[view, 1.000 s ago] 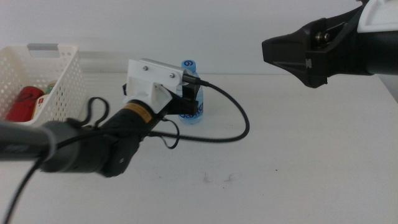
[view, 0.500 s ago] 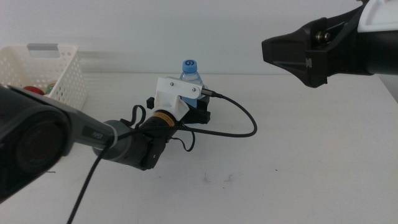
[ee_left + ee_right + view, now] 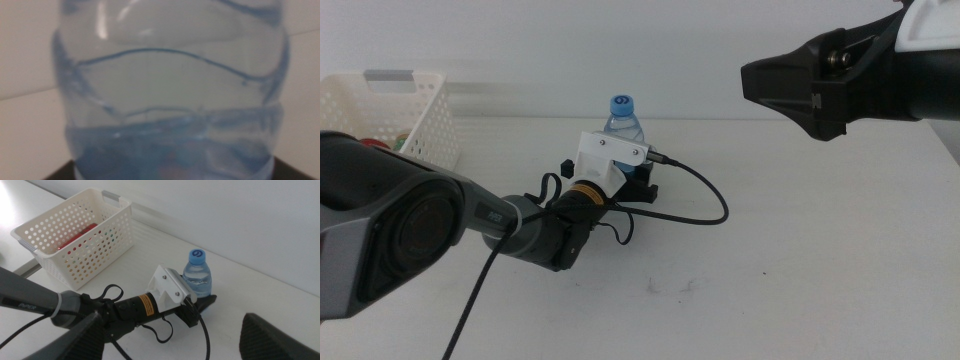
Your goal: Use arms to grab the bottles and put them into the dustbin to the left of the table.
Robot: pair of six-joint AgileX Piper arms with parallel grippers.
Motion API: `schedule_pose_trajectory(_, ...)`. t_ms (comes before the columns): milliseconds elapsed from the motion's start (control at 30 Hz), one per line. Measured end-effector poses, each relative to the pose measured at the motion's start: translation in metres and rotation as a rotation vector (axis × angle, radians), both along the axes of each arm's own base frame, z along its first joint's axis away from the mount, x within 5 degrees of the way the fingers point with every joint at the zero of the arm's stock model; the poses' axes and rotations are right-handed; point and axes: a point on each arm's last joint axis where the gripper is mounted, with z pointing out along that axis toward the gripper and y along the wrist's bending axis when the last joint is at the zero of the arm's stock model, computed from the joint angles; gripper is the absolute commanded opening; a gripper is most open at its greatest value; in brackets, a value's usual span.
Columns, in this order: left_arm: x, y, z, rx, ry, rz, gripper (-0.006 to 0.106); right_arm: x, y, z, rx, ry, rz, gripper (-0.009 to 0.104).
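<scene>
Water bottle (image 3: 626, 125) mid-table, dustbin (image 3: 415, 125) far left; left tool (image 3: 638, 183) apparently around bottle base.

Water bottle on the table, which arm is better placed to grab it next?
Left. Its hand is low on the table around the water bottle, which fills the left wrist view. The right hand hangs high above the table, away from it.

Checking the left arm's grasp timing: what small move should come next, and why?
Probably shut the left tool on the water bottle. The bottle stands upright on the table, fills the left wrist view, and sits between the jaws. The right tool waits raised above.
</scene>
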Motion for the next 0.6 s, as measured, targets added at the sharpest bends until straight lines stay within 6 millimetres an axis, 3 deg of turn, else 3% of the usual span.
schedule_pose_trajectory(167, -0.004, 0.007, 0.008, -0.023, 0.05, -0.01, 0.003, 0.0, 0.0, 0.0, 0.0, 0.0, 0.0, 0.086)
schedule_pose_trajectory(200, -0.01, 0.01, 0.013, -0.004, 0.093, -0.015, -0.002, 0.0, 0.0, 0.0, 0.0, 0.0, 0.0, 0.086)
schedule_pose_trajectory(267, -0.023, 0.015, 0.027, 0.049, 0.173, -0.031, -0.002, 0.0, 0.0, 0.0, 0.0, 0.0, 0.0, 0.086)
schedule_pose_trajectory(333, -0.034, 0.02, 0.054, 0.094, 0.232, -0.037, -0.002, 0.0, 0.0, 0.0, 0.0, 0.0, 0.0, 0.086)
schedule_pose_trajectory(600, -0.082, 0.054, 0.186, 0.178, 0.43, 0.021, -0.002, 0.0, 0.0, 0.0, 0.0, 0.0, 0.0, 0.086)
